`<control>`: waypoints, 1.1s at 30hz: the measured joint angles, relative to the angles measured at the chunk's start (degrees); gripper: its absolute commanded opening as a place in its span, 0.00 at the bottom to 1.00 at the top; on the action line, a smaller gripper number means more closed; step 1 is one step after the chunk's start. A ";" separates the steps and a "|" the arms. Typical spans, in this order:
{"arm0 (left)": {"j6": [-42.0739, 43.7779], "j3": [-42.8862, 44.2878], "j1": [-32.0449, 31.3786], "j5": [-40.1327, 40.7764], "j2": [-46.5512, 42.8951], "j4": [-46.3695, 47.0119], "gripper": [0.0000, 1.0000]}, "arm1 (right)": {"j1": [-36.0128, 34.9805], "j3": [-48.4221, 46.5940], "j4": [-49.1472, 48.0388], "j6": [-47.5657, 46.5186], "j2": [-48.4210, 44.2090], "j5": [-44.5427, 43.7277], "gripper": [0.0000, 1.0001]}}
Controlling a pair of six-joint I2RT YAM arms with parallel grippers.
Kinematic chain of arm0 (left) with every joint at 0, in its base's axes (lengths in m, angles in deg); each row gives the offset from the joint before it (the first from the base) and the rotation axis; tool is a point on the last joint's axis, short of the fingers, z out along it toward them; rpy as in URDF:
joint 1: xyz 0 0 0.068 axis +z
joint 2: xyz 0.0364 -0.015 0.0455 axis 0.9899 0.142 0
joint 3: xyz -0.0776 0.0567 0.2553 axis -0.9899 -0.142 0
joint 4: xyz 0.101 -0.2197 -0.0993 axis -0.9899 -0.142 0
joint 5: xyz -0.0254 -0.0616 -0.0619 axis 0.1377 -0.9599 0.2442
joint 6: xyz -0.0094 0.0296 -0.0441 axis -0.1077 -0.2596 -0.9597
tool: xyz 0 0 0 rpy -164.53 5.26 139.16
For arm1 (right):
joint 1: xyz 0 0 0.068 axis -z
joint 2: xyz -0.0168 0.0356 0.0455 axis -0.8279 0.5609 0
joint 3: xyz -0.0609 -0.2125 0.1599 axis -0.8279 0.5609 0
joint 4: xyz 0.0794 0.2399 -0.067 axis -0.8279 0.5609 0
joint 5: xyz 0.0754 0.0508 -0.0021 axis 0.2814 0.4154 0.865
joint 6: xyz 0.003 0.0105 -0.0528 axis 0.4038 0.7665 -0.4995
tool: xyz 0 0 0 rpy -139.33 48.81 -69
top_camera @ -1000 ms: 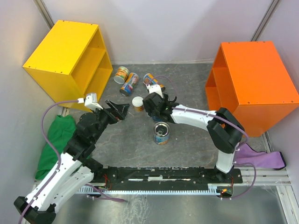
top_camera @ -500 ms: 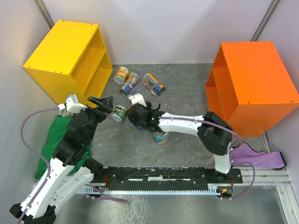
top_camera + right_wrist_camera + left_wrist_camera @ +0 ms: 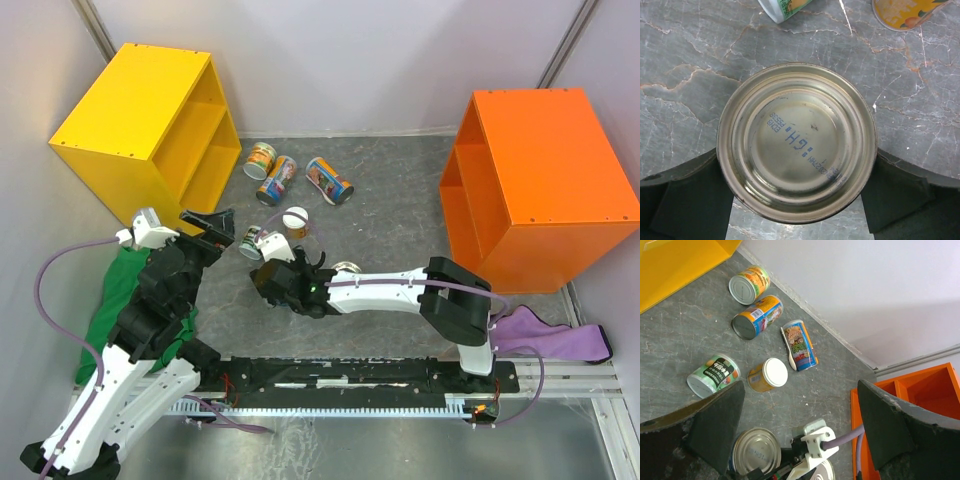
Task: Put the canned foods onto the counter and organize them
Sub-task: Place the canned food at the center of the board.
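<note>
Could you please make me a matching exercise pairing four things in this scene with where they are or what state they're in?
1 silver-topped tin
2 green cloth
3 purple cloth
4 left gripper

A open, empty
B near the yellow cabinet
C between the fingers of the right gripper
D near the orange counter

Pairs: 1-C, 2-B, 3-D, 4-A

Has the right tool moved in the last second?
Yes. In the top view the right tool, closed on a wide tin, has moved left and nearer the arm bases, away from the orange counter.
</note>
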 measured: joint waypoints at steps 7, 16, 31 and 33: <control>-0.11 0.00 0.00 -0.02 0.00 -0.31 0.99 | -1.01 -0.24 1.84 1.16 0.00 -0.59 0.98; -0.33 -0.02 0.00 -1.75 0.61 0.11 0.99 | -1.81 -1.90 6.34 1.22 -1.46 -1.16 0.99; -1.14 7.50 0.00 -14.34 13.44 8.79 1.00 | -4.15 -5.22 16.85 1.29 -17.07 -8.74 0.97; -2.01 7.85 0.00 -17.75 16.15 12.52 0.98 | -4.15 -5.22 18.99 1.79 -21.40 -10.62 0.97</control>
